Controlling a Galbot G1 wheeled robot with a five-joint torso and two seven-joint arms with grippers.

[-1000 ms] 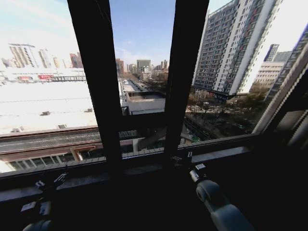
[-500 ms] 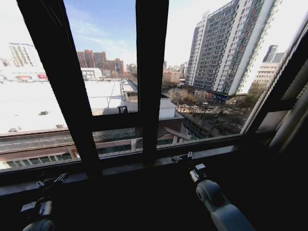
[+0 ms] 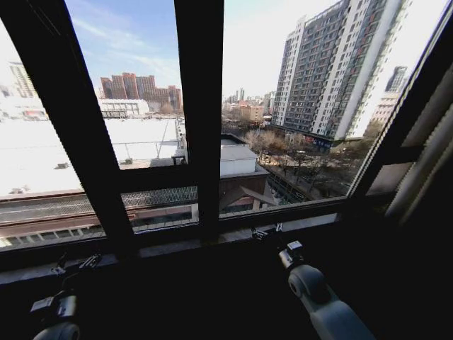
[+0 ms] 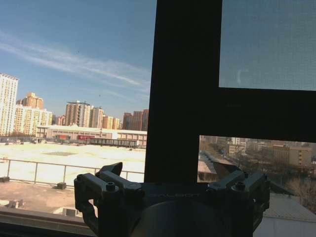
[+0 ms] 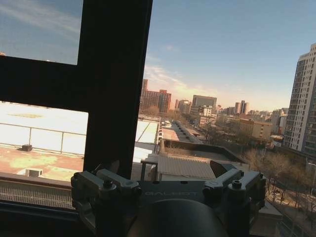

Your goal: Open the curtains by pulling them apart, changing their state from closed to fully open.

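Bare window glass (image 3: 283,106) with dark frames spans the head view, with the city outside. Pale vertical folds of the curtains (image 3: 427,152) stand gathered at the far right edge, beside the slanted frame. My left gripper (image 3: 74,265) hangs low at the left, in front of the sill, open and holding nothing. My right gripper (image 3: 267,232) reaches up to the sill near the middle, also open and empty. In the left wrist view the left gripper (image 4: 170,172) faces a dark window post (image 4: 185,89). The right gripper (image 5: 165,169) faces a like post (image 5: 116,84) in the right wrist view.
A dark sill (image 3: 177,244) runs across below the glass. A thick vertical post (image 3: 199,113) splits the window in the middle, and another post (image 3: 67,120) slants at the left. The space below the sill is dark.
The window frame in the head view has shifted left, so the camera has moved sideways to the right. The fabric folds at the right edge show more. Both arms keep their places in the picture.
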